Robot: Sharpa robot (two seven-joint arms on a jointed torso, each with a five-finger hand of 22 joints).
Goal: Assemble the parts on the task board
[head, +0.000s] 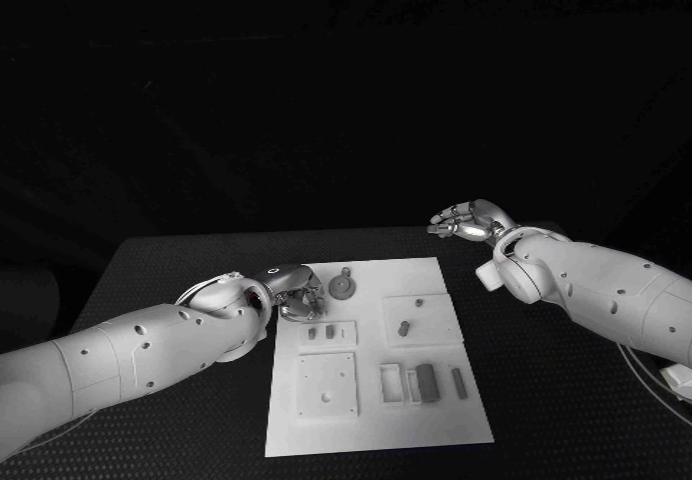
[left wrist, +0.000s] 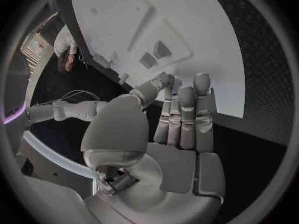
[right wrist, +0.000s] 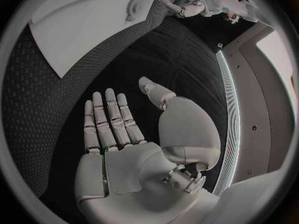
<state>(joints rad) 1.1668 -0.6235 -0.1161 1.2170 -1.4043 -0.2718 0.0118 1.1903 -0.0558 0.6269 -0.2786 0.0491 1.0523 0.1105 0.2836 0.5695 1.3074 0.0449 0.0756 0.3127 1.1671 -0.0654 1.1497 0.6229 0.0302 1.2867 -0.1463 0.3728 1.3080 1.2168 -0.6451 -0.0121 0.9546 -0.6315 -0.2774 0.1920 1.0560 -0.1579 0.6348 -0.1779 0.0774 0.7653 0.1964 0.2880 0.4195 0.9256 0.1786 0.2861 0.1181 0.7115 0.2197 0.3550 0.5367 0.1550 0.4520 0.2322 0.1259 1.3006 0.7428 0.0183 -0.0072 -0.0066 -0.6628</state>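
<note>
**Left hand at the board's edge, right hand up over the worktop**

The white task board lies flat in the middle of the black worktop. Small grey parts sit on it. A round part with a short tail lies near the board's far left corner. Two little blocks sit side by side just below it, and an empty slot is to their right. Near the front right there is a long dark bar with a thin bar beside it. A square plate lies at the front left.

The left hand is at the board's far left edge, close to the round part. In the left wrist view its fingers are bent and close together, reaching toward the board's edge, with the thumb tip meeting the fingertips. It holds a small part.

The right hand is off the board, past its far right corner. In the right wrist view its fingers are stretched out and a little apart above the worktop. It holds nothing.
</note>
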